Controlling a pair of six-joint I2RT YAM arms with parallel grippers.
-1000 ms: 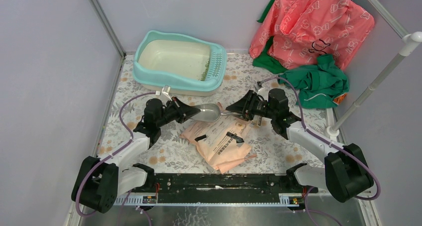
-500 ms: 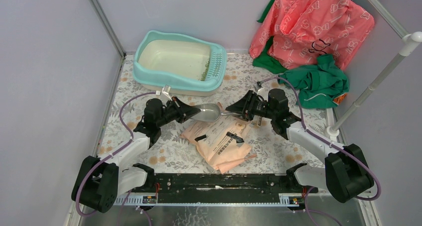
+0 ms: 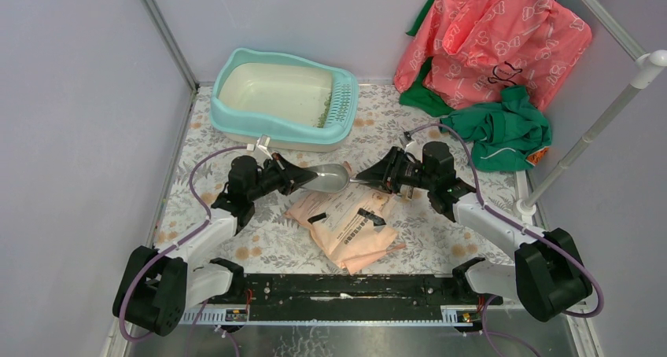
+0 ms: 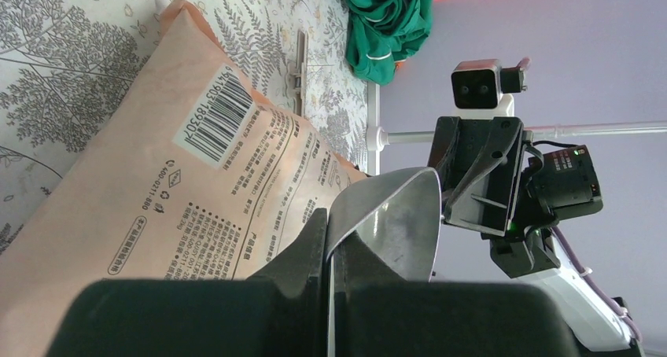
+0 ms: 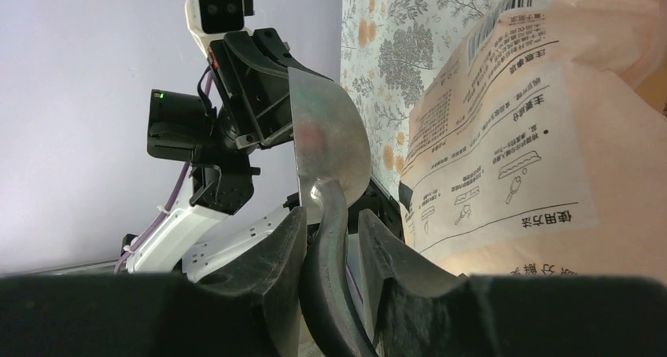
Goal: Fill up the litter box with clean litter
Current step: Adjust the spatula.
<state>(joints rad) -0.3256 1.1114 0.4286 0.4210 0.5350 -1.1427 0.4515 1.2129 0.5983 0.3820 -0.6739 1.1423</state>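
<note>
The light-teal litter box (image 3: pixel 228 121) stands at the back left, with a thin strip of green clean litter (image 3: pixel 323 112) beside its grille. A grey metal scoop (image 3: pixel 330 178) hangs between both grippers above a peach paper bag (image 3: pixel 350 223). My left gripper (image 3: pixel 303 179) is shut on the rim of the scoop's bowl (image 4: pixel 393 215), its fingertips (image 4: pixel 315 231) pinching the thin metal. My right gripper (image 3: pixel 370 176) has the scoop's dark handle (image 5: pixel 330 239) between its fingers, which are still closing. The scoop's bowl (image 5: pixel 322 145) looks empty.
A heap of pink printed and green cloth (image 3: pixel 488 42) fills the back right corner, with more green cloth (image 3: pixel 503 129) in front of it. A white pole (image 3: pixel 598 129) leans at the right. Grey walls close in the left and back.
My right gripper's fingers have narrowed onto the scoop's handle, and it has edged slightly left. The left gripper and the scoop have stayed put.
</note>
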